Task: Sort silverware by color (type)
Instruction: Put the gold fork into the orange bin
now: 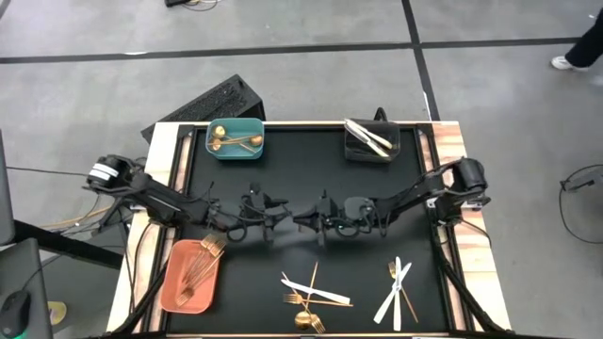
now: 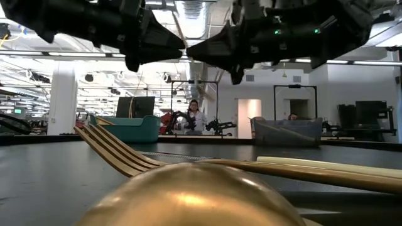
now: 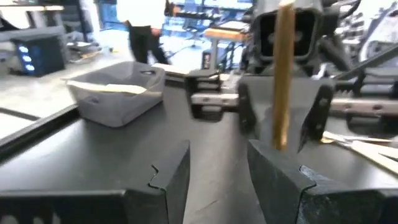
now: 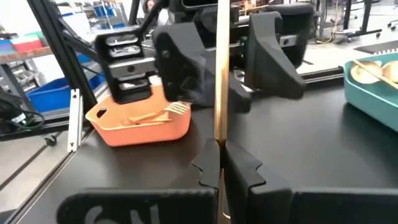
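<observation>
From above, both arms meet mid-worktop (image 1: 236,273), the left hand (image 1: 283,218) facing the right hand (image 1: 311,222). The left wrist view shows the left hand's fingers (image 3: 171,180) spread. The right wrist view shows the right hand (image 4: 220,163) pinching an upright gold stick (image 4: 222,81).

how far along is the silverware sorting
Partly done. Gold spoons sit in the teal bin, gold forks in the salmon bin, white knives in the dark bin. In hand: the right gripper is shut on a gold stick, facing the open left gripper mid-table. Left: the loose pieces and along the near edge.
</observation>
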Motion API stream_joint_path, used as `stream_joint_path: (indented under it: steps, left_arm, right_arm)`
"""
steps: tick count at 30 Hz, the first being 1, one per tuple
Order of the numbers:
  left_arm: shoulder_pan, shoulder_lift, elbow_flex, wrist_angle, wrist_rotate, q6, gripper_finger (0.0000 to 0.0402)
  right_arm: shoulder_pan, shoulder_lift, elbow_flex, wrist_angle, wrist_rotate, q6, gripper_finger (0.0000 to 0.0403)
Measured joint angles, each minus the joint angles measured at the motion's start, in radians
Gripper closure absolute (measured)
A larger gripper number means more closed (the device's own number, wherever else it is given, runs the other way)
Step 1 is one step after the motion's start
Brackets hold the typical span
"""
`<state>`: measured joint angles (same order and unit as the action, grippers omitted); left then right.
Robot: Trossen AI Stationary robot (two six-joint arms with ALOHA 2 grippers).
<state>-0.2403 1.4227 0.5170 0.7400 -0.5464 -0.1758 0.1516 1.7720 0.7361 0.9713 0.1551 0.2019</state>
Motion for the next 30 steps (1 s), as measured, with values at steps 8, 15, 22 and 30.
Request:
stream_joint_path:
  steps: [8,15,22,30]
  left_arm:
    - [0.021,0.085,0.0,0.131,0.011,0.014,0.027]
    - [0.016,0.024,0.001,0.028,-0.017,0.027,0.0363]
    - [0.016,-0.104,0.001,-0.173,-0.024,-0.035,0.0362]
    - [0.016,-0.154,0.001,-0.144,0.08,0.011,0.0284]
  right_arm:
    - [0.0,0.084,0.072,0.007,-0.006,-0.002,0.0375]
    - [-0.004,0.059,0.073,0.012,0.012,-0.05,0.0374]
    - [-0.006,0.027,0.073,0.012,0.085,-0.117,0.0374]
    - [-0.01,0.025,0.073,0.012,0.086,-0.122,0.0373]
